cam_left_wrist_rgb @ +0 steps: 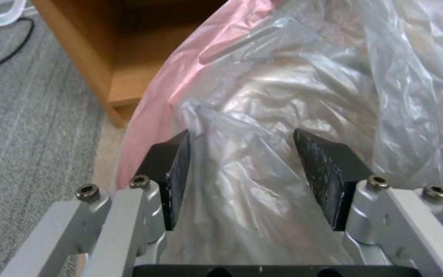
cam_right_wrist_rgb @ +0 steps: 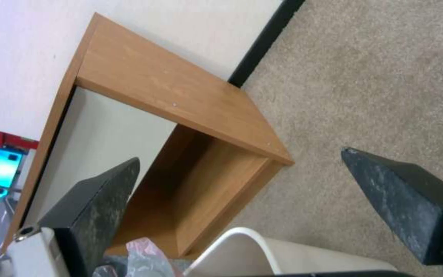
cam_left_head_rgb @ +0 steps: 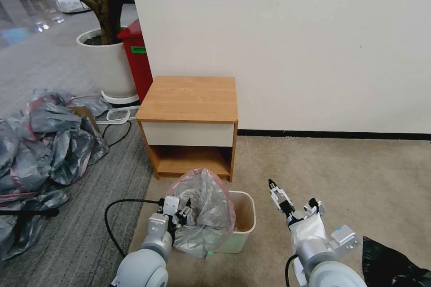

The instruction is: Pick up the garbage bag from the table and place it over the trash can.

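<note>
Nearest on the left, the left gripper [cam_left_head_rgb: 185,211] sits at the near-left rim of the small cream rectangular plastic trash can [cam_left_head_rgb: 244,219], its jaws spread fairly wide with folds of the thin crinkled translucent grey garbage bag with the pink-red rim band [cam_left_head_rgb: 204,208] lying loose between the pads [cam_left_wrist_rgb: 178,175] rather than pinched. The bag stands bunched over the left part of the can, its pink band arching up on the far side, while the can's right half is bare. To the right, the right gripper [cam_left_head_rgb: 274,193] hovers just beside the can, jaws wide and empty. Beyond, the light-brown wooden surface with the white drawer front [cam_left_head_rgb: 191,98] stands against the wall. The risk, as I judge it: with neither gripper clamping the film, the bag may sag off or slump inward before its band reaches the right rim.
</note>
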Available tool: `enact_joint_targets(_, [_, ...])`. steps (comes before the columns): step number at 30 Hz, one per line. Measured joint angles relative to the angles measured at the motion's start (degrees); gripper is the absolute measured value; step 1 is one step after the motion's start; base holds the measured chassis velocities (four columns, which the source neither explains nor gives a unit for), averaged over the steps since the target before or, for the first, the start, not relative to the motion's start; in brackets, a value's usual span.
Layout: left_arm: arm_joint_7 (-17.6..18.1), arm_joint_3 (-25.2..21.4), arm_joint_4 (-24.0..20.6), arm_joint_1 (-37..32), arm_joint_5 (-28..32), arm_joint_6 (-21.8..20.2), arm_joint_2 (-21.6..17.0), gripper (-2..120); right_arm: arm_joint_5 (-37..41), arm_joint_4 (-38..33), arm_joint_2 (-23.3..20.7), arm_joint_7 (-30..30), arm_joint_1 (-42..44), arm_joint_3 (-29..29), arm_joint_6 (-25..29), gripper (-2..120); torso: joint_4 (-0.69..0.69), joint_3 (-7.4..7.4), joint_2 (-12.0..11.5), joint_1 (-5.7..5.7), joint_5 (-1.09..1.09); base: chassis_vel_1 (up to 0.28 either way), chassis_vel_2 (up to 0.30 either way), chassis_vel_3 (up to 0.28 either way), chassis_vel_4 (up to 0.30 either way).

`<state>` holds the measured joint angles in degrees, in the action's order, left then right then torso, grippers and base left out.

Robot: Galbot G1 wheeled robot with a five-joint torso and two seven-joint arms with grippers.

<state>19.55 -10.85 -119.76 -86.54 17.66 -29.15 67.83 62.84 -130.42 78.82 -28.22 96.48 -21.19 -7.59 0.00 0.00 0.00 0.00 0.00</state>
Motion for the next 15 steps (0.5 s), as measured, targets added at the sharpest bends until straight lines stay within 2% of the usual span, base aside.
enact_joint_targets(8, [2.04,1.43,0.87,2.13,2.9,-2.41,0.12,53,-0.01,0.27,0.19,-0.02,-0.08,-0.06,0.05,100,0.0,0.0,0.0,0.0,0.0,0.0,0.0,0.0,0.0])
enact_joint_targets(12, [5.54,1.64,0.02,2.78,5.29,-5.65,-0.08,53,-0.16,0.77,0.45,-0.03,-0.1,-0.14,0.16,100,0.0,0.0,0.0,0.0,0.0,0.0,0.0,0.0,0.0])
enact_joint_targets(15, [6.45,1.58,-0.14,3.01,5.84,-6.86,-0.21,52,-0.24,1.01,0.57,-0.03,-0.11,-0.15,0.24,100,0.0,0.0,0.0,0.0,0.0,0.0,0.0,0.0,0.0])
